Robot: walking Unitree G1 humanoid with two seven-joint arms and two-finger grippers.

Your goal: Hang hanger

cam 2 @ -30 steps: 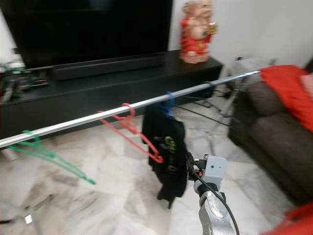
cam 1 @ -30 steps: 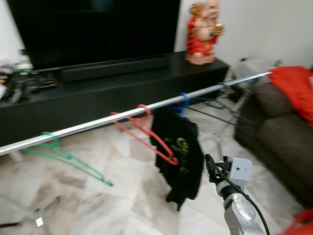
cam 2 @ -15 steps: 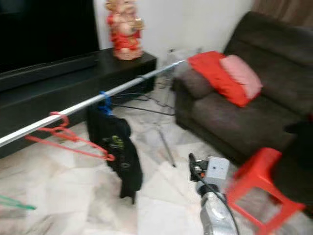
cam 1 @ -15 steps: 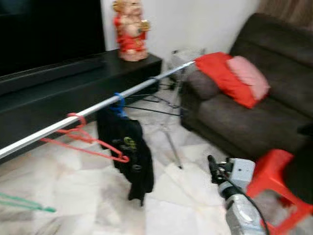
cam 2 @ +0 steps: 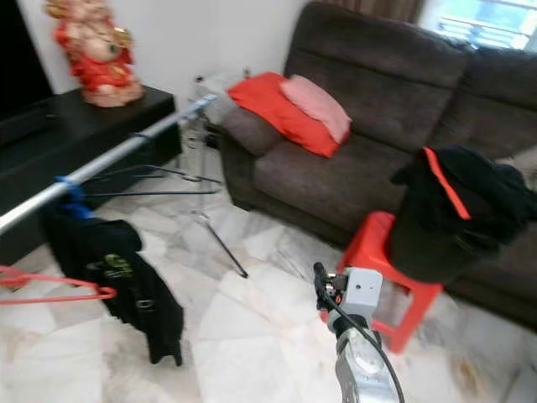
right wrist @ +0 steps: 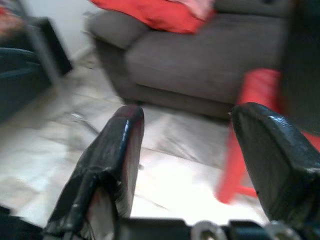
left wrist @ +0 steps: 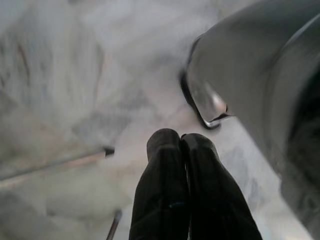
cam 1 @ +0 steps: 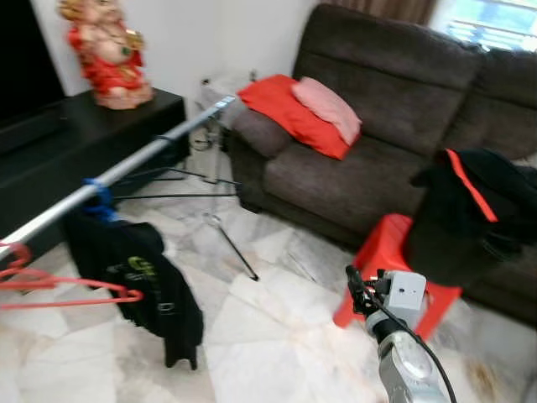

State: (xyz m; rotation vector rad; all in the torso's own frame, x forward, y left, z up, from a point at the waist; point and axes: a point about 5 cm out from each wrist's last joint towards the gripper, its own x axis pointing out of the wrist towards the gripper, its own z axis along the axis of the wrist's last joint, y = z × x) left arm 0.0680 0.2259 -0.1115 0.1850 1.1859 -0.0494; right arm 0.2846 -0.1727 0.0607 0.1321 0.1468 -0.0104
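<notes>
My right gripper (right wrist: 185, 150): fingers spread wide, empty, above glossy marble floor (cam 1: 268, 336). Ahead-right, red plastic stool (cam 1: 394, 269). Far left, thin red wire hanger (cam 1: 59, 290) on metal rail (cam 1: 126, 168). Left gripper (left wrist: 182, 150): fingers pressed together.

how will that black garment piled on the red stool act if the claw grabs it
The black garment lies slumped in a heap, so it is probably floppy and would drape. Its bulk overhangs the red stool, so pulling may drag it off or tip the stool.

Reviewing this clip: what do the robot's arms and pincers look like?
The right arm is silver and rounded, with a boxy pale grey wrist block and a thin black cable looping along it. The right pincer has two long, glossy black fingers with rounded tips. The left pincer has the same black fingers.
</notes>
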